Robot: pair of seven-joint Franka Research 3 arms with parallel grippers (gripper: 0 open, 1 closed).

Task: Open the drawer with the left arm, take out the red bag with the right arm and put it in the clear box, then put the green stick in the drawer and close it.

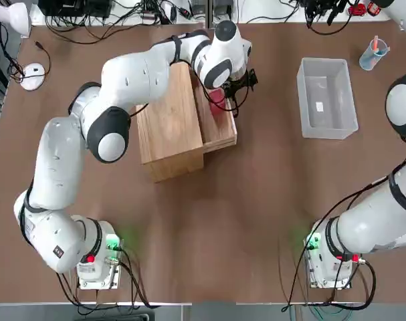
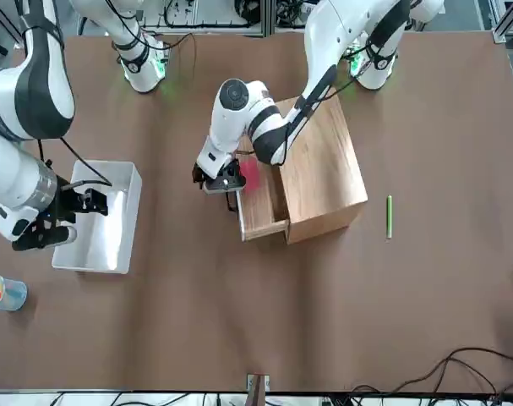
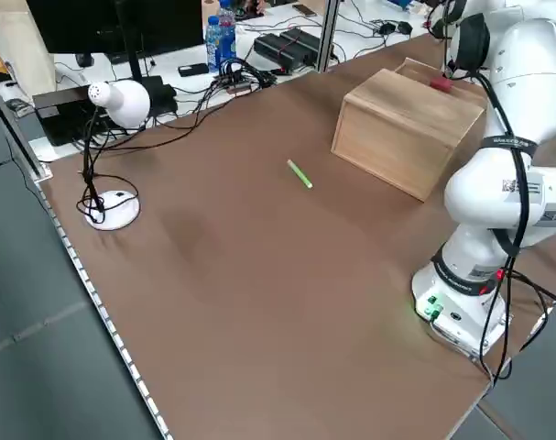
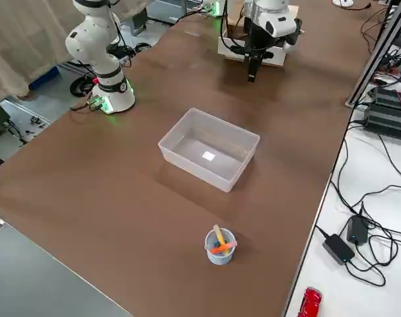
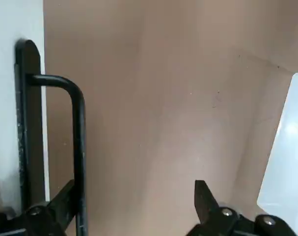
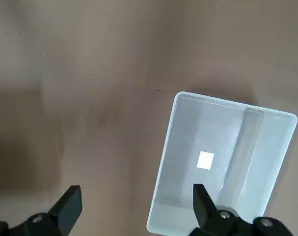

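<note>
The drawer (image 1: 221,127) stands pulled out of the light-wood box (image 1: 168,127), toward the clear box (image 1: 326,99). The red bag (image 1: 217,101) lies in the drawer, partly under the left arm. My left gripper (image 2: 221,181) hangs open just off the drawer's front. In the left wrist view the dark loop handle (image 5: 78,132) runs beside one of its fingers (image 5: 66,199), ungripped. My right gripper (image 6: 136,206) is open with nothing in it, above the table beside the clear box (image 6: 222,162). The green stick (image 2: 389,216) lies on the table on the wooden box's other side.
A small blue cup (image 1: 374,54) with orange sticks stands at the table's far right corner, beyond the clear box. A white desk lamp (image 3: 113,101) and cables sit on the tabletop near the table's left edge. Bare brown tabletop lies between the drawer and the clear box.
</note>
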